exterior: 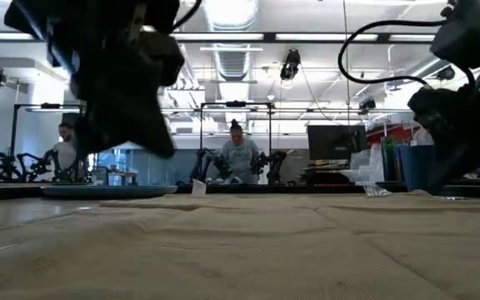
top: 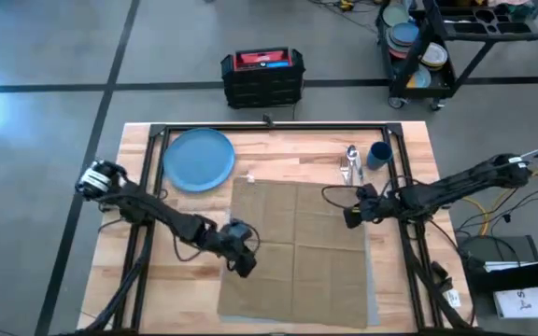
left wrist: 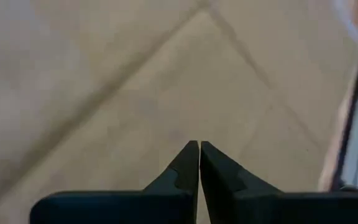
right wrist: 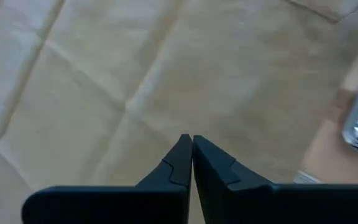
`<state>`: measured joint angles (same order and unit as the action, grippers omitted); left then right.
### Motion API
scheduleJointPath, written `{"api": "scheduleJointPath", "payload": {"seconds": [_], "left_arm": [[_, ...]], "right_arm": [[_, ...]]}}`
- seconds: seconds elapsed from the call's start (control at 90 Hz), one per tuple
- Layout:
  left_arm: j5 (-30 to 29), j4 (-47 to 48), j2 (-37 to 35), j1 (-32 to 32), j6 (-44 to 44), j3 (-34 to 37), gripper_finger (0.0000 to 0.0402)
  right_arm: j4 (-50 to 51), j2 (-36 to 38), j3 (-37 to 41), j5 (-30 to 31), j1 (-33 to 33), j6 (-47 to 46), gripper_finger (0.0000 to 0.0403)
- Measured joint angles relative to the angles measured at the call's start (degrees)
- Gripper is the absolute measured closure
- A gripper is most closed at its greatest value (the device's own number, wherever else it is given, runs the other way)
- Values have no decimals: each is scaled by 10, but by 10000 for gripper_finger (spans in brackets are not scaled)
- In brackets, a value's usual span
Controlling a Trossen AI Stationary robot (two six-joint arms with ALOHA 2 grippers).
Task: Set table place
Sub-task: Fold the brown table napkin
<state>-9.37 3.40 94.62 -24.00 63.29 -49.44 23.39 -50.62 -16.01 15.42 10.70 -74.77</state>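
Tan napkin [exterior: 248, 242] across wooden table [top: 278, 145]

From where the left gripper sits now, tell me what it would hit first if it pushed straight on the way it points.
Most likely the tan cloth. The left gripper, fingers shut, points at its creased surface, which fills that wrist view. How far above it the tips hang is unclear.

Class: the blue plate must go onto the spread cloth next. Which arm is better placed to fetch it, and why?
Probably the left. The blue plate lies at the table's far left, on the left tool's side. The right tool, also shut over the cloth, sits nearer the cutlery and cup.
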Motion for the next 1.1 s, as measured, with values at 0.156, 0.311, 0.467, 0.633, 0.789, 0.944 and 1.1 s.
{"api": "scheduleJointPath", "payload": {"seconds": [0.156,0.311,0.467,0.633,0.789,0.944,1.1], "left_arm": [[34,6,29,-9,5,-17,402],[64,66,30,-10,2,-16,402],[79,174,17,-9,-26,-15,402],[79,261,2,5,-72,-15,401],[65,298,-2,34,-120,-15,401],[-44,322,-34,64,-117,-13,401],[-185,330,-96,87,-80,-13,401]], "right_arm": [[8,-21,-1,-10,0,10,403],[20,-39,-1,-47,-1,14,403],[18,-42,-1,-76,2,20,403],[22,-39,-7,-119,15,20,403],[22,-38,-11,-189,47,-6,403],[20,-32,-50,-154,118,-45,403],[20,-36,-98,-45,167,-57,403]]}}
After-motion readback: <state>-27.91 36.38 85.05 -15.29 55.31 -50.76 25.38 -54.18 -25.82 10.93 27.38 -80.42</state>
